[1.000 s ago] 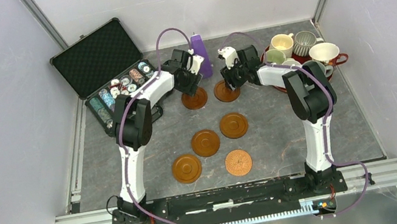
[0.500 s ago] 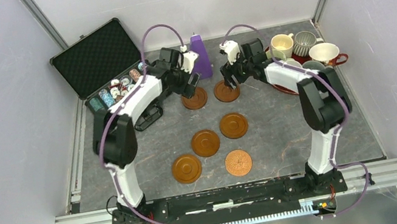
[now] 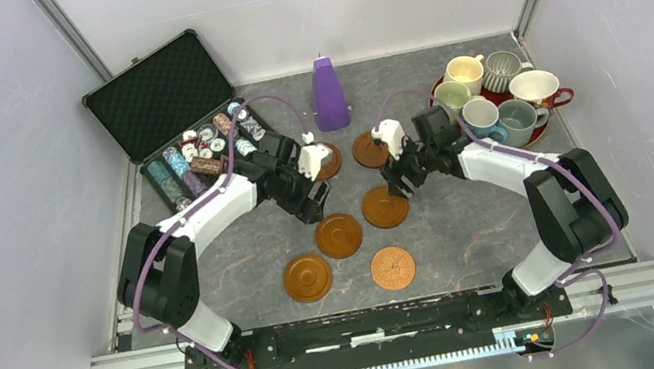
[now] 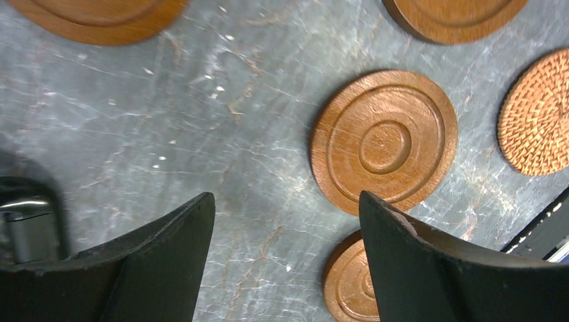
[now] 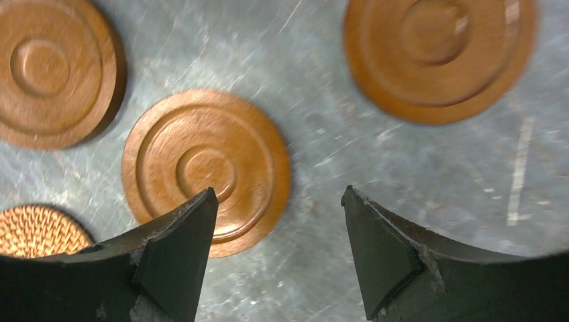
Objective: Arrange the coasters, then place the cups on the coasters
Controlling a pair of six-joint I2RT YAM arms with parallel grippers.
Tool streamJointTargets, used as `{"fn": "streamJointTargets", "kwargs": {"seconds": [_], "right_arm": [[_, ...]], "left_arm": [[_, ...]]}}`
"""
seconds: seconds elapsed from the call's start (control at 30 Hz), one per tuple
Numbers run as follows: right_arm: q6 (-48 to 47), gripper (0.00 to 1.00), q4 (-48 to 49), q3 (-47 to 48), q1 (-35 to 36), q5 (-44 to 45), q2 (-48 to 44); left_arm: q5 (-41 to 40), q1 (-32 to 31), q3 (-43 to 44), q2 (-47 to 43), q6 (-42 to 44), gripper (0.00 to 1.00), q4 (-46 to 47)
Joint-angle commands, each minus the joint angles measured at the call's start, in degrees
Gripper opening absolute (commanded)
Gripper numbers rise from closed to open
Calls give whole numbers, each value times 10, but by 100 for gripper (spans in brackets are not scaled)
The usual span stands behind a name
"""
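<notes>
Over the middle of the worktop (image 3: 471,220) hangs my left tool (image 4: 283,204). Its two fingers stand well apart, with nothing between them but bare grey stone. Just ahead of its fingertips lies the middle left coaster (image 4: 384,141), flat and untouched. The near left coaster (image 4: 347,285) is half hidden behind one finger, and I cannot tell if the finger touches it. My right tool (image 5: 278,194) is opened to about the same width and also holds nothing. One of its fingers covers the edge of the middle right coaster (image 5: 204,171); whether there is contact I cannot tell.

Seen from above, the two tools are near each other, the left one a little left of the centre and the right one a little right of it. Farther out lie the other coasters. The far left coaster (image 3: 331,160) is partly under my left wrist, and the far right coaster (image 3: 370,149) lies beside it. The woven coaster (image 3: 392,267) is at the near side, right of the near left one. All six lie flat on the worktop and none touches another.

The cups stand together on a red tray (image 3: 435,90) at the far right, well apart from the coasters: cream yellow cup (image 3: 464,71), grey ribbed cup (image 3: 501,69), pale green cup (image 3: 453,95), red cup (image 3: 535,88), blue cup (image 3: 481,117), grey-teal cup (image 3: 517,119). At the far middle a purple cone (image 3: 325,93) stands upright. At the far left is an open black case (image 3: 157,98) with poker chips (image 3: 196,155).
</notes>
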Motion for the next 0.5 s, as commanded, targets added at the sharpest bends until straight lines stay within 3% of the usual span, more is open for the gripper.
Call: {"fn": "streamJointTargets", "kwargs": {"seconds": [0.0,0.47], "right_arm": [[-14,76,27,-37,15,4,-20],[7,71,68,-51,45,43,40]], "left_arm": [[-11,-25,-19,4,28,84,46],[-71,-91,-19,69,30,83,86]]}}
